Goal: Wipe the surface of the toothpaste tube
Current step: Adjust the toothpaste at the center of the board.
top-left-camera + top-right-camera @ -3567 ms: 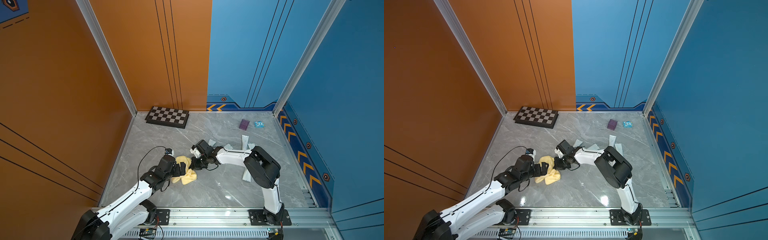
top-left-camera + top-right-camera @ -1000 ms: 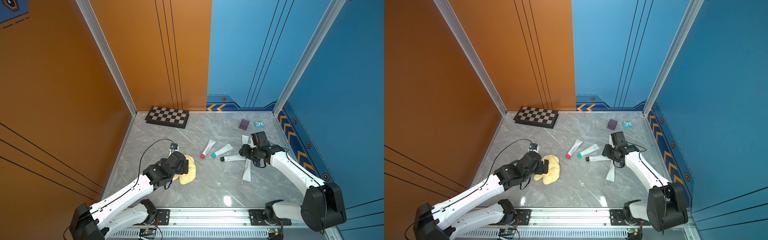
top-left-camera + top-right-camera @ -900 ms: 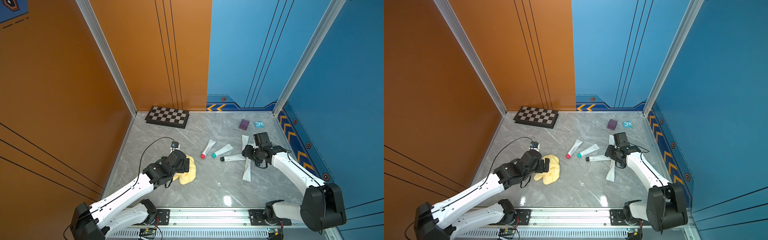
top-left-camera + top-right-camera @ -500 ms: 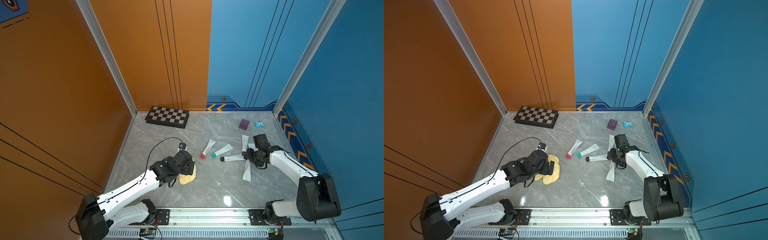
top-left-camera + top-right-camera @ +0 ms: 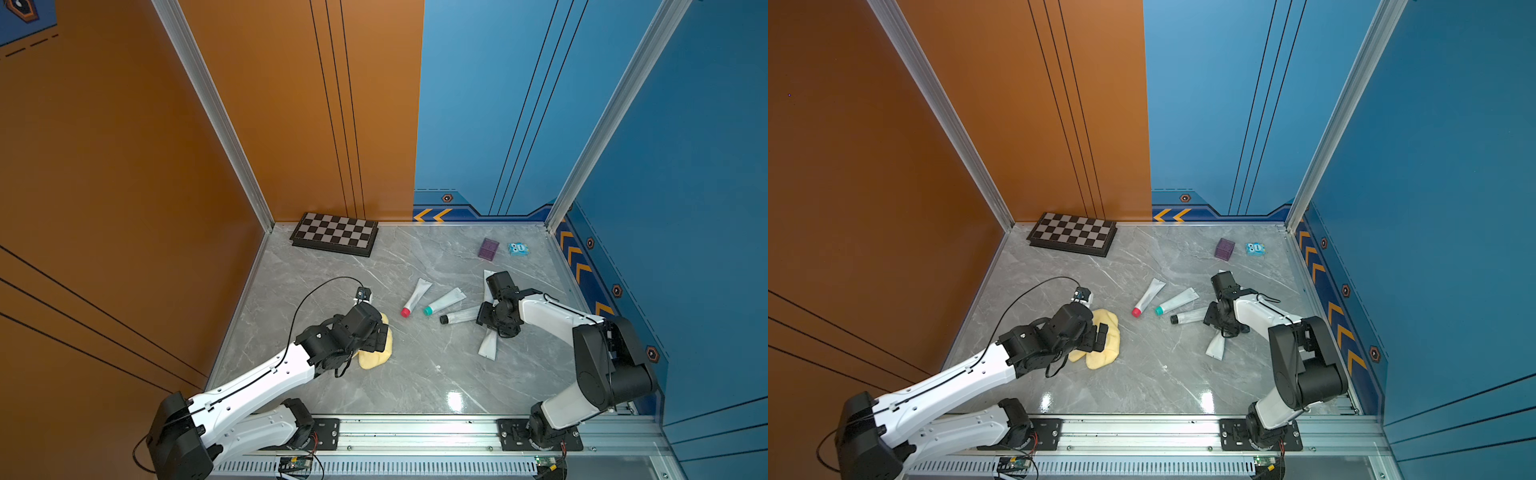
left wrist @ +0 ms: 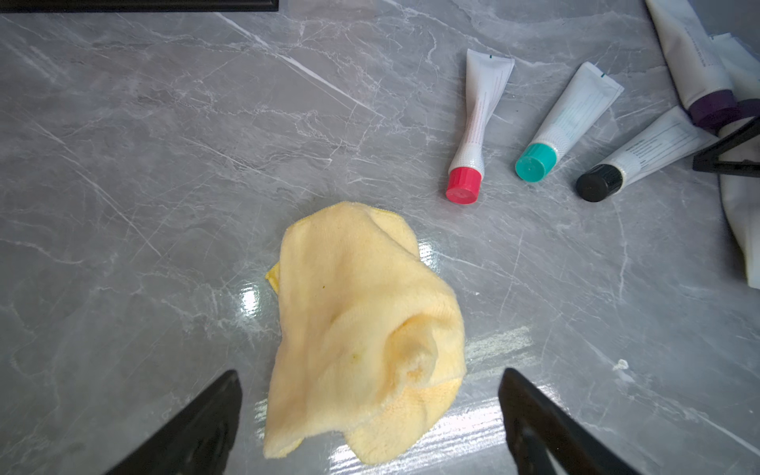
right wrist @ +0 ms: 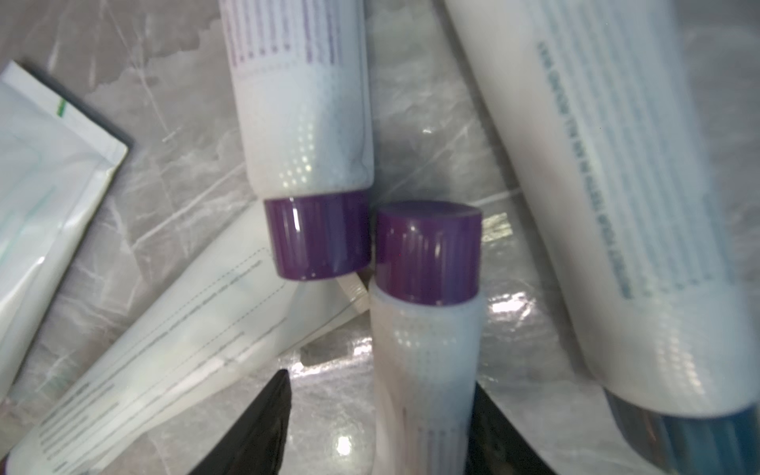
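Note:
Several white toothpaste tubes lie right of centre: red-capped (image 5: 415, 295), teal-capped (image 5: 444, 301), black-capped (image 5: 459, 316), and a cluster under my right gripper (image 5: 494, 322). In the right wrist view my right gripper (image 7: 380, 380) is open and straddles a purple-capped tube (image 7: 425, 329). That tube touches one finger, with a gap at the other. A second purple-capped tube (image 7: 304, 123) lies cap to cap with it. A crumpled yellow cloth (image 6: 362, 320) lies flat on the table. My left gripper (image 6: 370, 371) hovers wide open over it, holding nothing.
A folded chessboard (image 5: 334, 235) sits at the back left by the orange wall. A purple cube (image 5: 488, 248) and a small blue box (image 5: 518, 248) stand at the back right. The blue wall runs close along the right side. The arm rail (image 5: 415, 432) borders the front.
My left gripper has risen higher above the yellow cloth. The right arm has swung out to the right while its gripper settled over the tube cluster. My right gripper has opened; the left has stayed open.

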Motion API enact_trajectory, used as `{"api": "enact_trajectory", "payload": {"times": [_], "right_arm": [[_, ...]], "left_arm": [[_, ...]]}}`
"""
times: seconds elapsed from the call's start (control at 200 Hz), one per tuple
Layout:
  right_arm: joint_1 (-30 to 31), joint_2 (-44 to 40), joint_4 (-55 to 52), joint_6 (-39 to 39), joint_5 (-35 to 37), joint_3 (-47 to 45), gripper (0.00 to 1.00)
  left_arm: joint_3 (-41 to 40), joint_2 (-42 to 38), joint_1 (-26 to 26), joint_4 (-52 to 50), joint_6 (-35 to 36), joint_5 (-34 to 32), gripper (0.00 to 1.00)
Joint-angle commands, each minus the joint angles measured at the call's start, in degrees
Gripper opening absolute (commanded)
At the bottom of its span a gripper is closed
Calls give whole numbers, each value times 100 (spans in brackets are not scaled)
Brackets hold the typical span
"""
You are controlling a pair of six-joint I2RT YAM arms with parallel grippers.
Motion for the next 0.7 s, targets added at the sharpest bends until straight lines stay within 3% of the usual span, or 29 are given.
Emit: {"api": "enact_trajectory", "payload": {"times": [0.0, 0.26, 0.696], "right_arm": [[183, 399, 0, 109, 278, 271, 63], [509, 858, -33, 249, 375, 738, 63], [587, 741, 3, 345, 307, 745, 64]], "left_arm": [[-152, -158, 47, 82, 85, 101, 99], [-304, -270, 90, 107, 76, 139, 99], [-276, -176, 35, 125, 127, 90, 99]]}}
